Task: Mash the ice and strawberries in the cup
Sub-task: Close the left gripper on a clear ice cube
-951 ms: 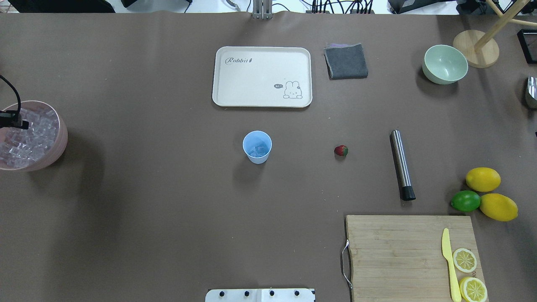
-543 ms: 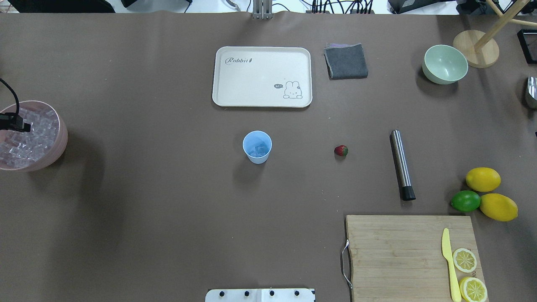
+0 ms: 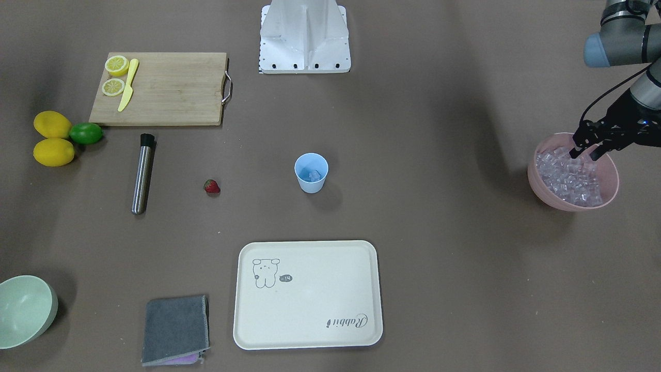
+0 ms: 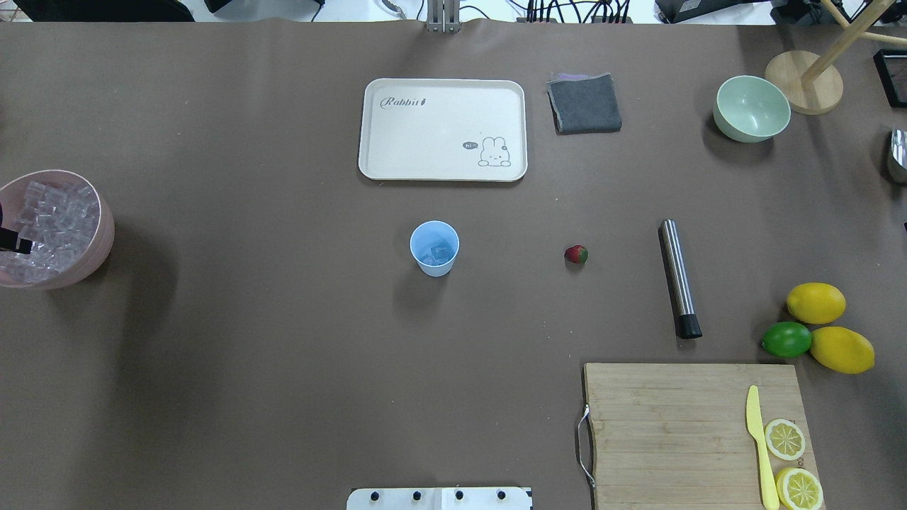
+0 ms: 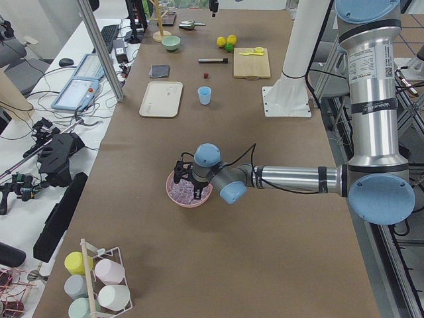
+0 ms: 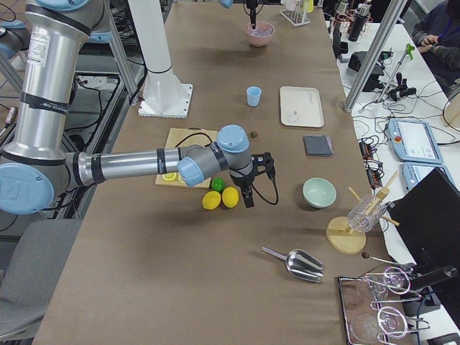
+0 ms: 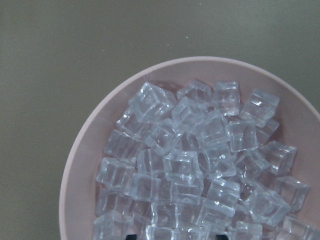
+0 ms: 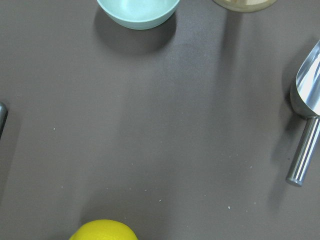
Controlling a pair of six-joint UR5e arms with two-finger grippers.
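Front view: my left gripper (image 3: 584, 152) is released, fingers spread just above the small clear ice cubes (image 3: 565, 178) heaped in the round pink bowl (image 3: 612, 192) at the picture's right end. The small light-blue plastic cup (image 3: 311, 185) stands upright mid-table with a few cubes inside. The small red strawberry (image 3: 211, 186) lies on the table, well to its left.
Overhead: cup (image 4: 434, 266) sits between pink bowl (image 4: 103, 237) and strawberry (image 4: 576, 254).
Right-side view: my right gripper (image 6: 249, 195) hangs beside two yellow lemons (image 6: 230, 196). It is released.
Left wrist: ice cubes (image 7: 200, 170) right below.
Right wrist: pale green bowl (image 8: 137, 12), steel scoop (image 8: 306, 105).
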